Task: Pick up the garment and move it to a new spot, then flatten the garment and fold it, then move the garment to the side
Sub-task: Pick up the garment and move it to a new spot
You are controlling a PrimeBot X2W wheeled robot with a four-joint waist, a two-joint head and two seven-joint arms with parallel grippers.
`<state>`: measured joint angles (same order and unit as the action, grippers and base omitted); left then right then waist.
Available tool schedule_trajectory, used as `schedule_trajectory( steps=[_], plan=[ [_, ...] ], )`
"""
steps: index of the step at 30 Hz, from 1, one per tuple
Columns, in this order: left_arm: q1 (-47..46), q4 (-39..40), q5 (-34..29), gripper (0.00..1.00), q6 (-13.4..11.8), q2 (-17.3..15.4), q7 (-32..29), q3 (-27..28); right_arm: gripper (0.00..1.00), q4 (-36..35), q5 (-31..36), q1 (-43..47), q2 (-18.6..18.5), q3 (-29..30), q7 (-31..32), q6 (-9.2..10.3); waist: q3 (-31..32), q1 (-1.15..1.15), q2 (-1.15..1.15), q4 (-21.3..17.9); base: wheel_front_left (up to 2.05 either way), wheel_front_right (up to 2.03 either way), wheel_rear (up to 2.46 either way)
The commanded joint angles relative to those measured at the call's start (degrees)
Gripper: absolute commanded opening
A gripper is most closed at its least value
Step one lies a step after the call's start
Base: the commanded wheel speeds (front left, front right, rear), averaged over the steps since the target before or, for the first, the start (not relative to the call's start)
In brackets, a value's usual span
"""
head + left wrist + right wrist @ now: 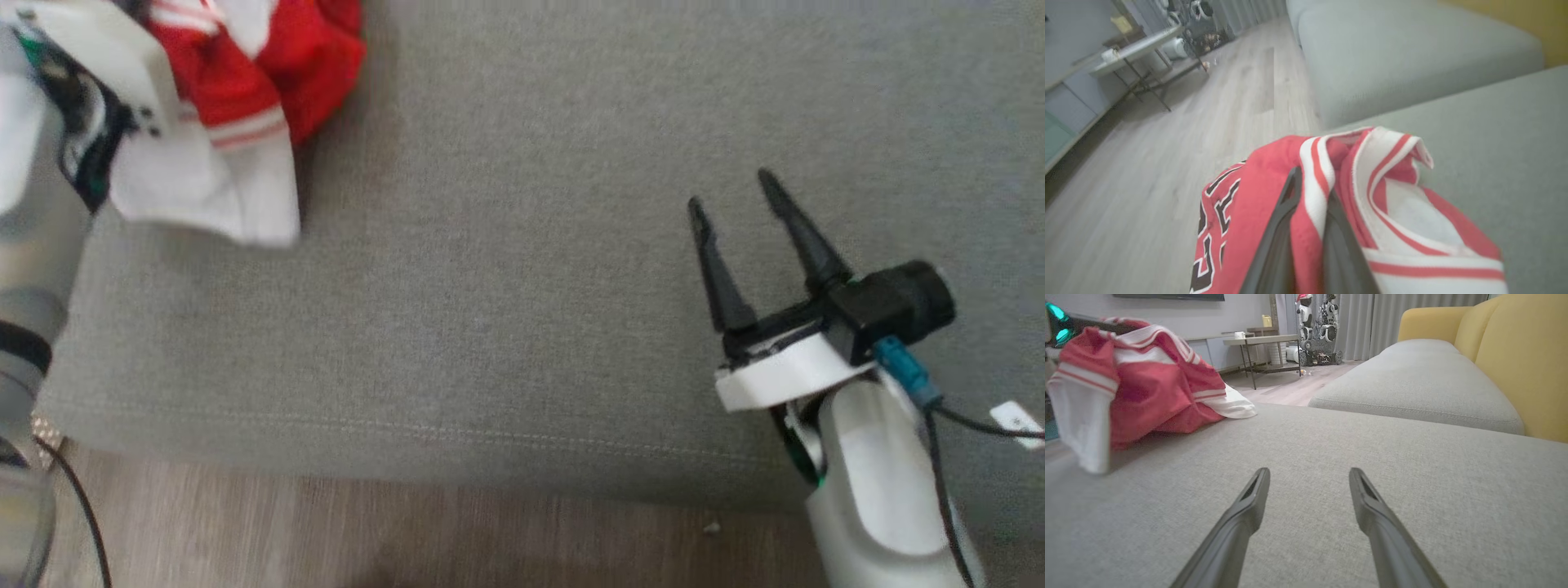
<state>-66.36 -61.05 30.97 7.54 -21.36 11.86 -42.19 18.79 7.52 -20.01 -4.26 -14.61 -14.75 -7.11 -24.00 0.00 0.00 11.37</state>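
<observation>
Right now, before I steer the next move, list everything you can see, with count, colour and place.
Red and white striped jersey garment: one, red with white bands and black lettering, bunched at the near cushion's left end.
Grey fabric sofa cushion: two, grey; one under the garment, one beyond it.
Yellow upholstered sofa back: one, yellow, against the far cushion.
Pale wood plank floor: one, light brown, around the sofa.
Metal-legged side table: one, pale top, across the room.
Left claw: one, dark, shut on the garment.
Right claw: one, dark, open over bare cushion.
</observation>
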Motion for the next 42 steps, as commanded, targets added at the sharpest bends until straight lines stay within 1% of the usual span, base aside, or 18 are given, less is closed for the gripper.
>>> schedule_trajectory(
  steps=[1, 5, 6, 12, 17, 21, 25, 27, 28, 29, 33, 37, 40, 41, 42],
  plan=[
    [-4.9, 2.4, -0.7, 0.0, -0.3, -3.7, 1.1, 1.2, 1.0, -1.3, -1.6, 1.6, 1.3, -2.4, -0.2, -0.37, 3.6, 0.0, 0.0, -1.6, 0.0, 0.0, 0.0],
    [-6.7, 6.1, -1.2, 0.0, -0.2, -4.4, 1.2, 0.5, 1.0, -1.7, -6.1, 2.1, 1.4, -5.0, -0.2, -0.37, 7.3, 0.0, 0.0, -4.1, 0.0, 0.0, 0.0],
    [-7.6, 8.6, -1.3, 0.0, -0.2, -4.8, 0.6, 0.0, 1.0, -1.8, -7.4, 2.3, 1.4, -5.9, -0.2, -0.37, 8.7, 0.0, 0.0, -5.7, 0.0, 0.0, 0.0],
    [-8.9, 18.3, 0.1, 0.0, -0.1, -5.7, -3.8, -0.7, 1.0, -2.5, -10.3, 2.6, 1.4, -7.1, -0.2, -0.37, 11.1, 0.0, 0.0, -11.7, 0.0, 0.0, 0.0],
    [-8.8, 28.4, 2.2, 0.0, -0.3, -5.8, -8.4, -0.8, 1.0, -4.1, -12.0, 2.6, 1.4, -7.1, -0.2, -0.37, 11.3, 0.0, 0.0, -17.2, 0.0, 0.0, 0.0],
    [-8.6, 35.5, 2.7, 0.0, -1.4, -5.6, -12.0, -1.4, 1.0, -5.5, -13.7, 2.4, 1.4, -7.2, -0.3, -0.37, 10.2, 0.0, 0.0, -21.9, 0.0, 0.0, 0.0],
    [-8.1, 40.0, 3.1, 0.0, -2.7, -4.4, -14.7, -2.4, 1.0, -7.1, -15.7, 1.9, 1.4, -7.8, -0.3, -0.37, 8.3, 0.0, 0.0, -26.3, 0.0, 0.0, 0.0],
    [-7.5, 41.2, 2.5, 0.0, -3.4, -3.7, -15.6, -3.4, 1.0, -8.0, -16.7, 1.7, 1.4, -8.2, -0.3, -0.37, 7.0, 0.0, 0.0, -28.3, 0.0, 0.0, 0.0],
    [-7.5, 41.2, 2.5, 0.0, -3.4, -3.7, -15.6, -3.4, 1.0, -8.0, -16.7, 1.7, 1.4, -8.2, -0.3, -0.37, 7.0, 0.0, 0.0, -28.3, 0.0, 0.0, 0.0],
    [-7.0, 41.4, 2.0, 0.0, -3.8, -3.3, -15.8, -4.2, 1.0, -8.3, -17.1, 1.6, 1.4, -8.3, -0.3, -0.37, 6.4, 0.0, 0.0, -29.1, 0.0, 0.0, 0.0],
    [-3.3, 40.4, -0.6, 0.0, -5.8, -2.4, -14.9, -7.3, 1.0, -9.9, -19.0, 1.0, 1.4, -9.7, -0.3, -0.37, 3.7, 0.0, 0.0, -32.2, 0.0, 0.0, 0.0],
    [2.4, 36.2, -1.4, 0.0, -7.8, -0.6, -10.6, -9.2, 1.0, -11.3, -20.0, 1.0, 1.4, -9.9, -0.3, -0.37, 1.5, 0.0, 0.0, -33.2, 0.0, 0.0, 0.0],
    [5.4, 32.5, -2.1, 0.0, -9.4, 1.4, -4.3, -9.5, 1.0, -11.2, -19.7, 1.2, 1.4, -9.9, -0.3, -0.37, 1.1, 0.0, 0.0, -32.9, 0.0, 0.0, 0.0],
    [6.1, 31.6, -2.8, 0.25, -10.6, 2.0, -1.6, -9.4, 1.0, -11.1, -19.5, 1.4, 1.4, -9.8, -0.3, -0.37, 1.2, 0.0, 0.0, -32.6, 0.0, 0.0, 0.0],
    [6.9, 31.2, -3.4, 1.0, -11.8, 2.5, 0.3, -9.2, 1.0, -11.1, -19.3, 1.6, 1.4, -9.5, -0.3, -0.37, 1.4, 0.0, 0.0, -32.2, 0.0, 0.0, 0.0]
  ],
)
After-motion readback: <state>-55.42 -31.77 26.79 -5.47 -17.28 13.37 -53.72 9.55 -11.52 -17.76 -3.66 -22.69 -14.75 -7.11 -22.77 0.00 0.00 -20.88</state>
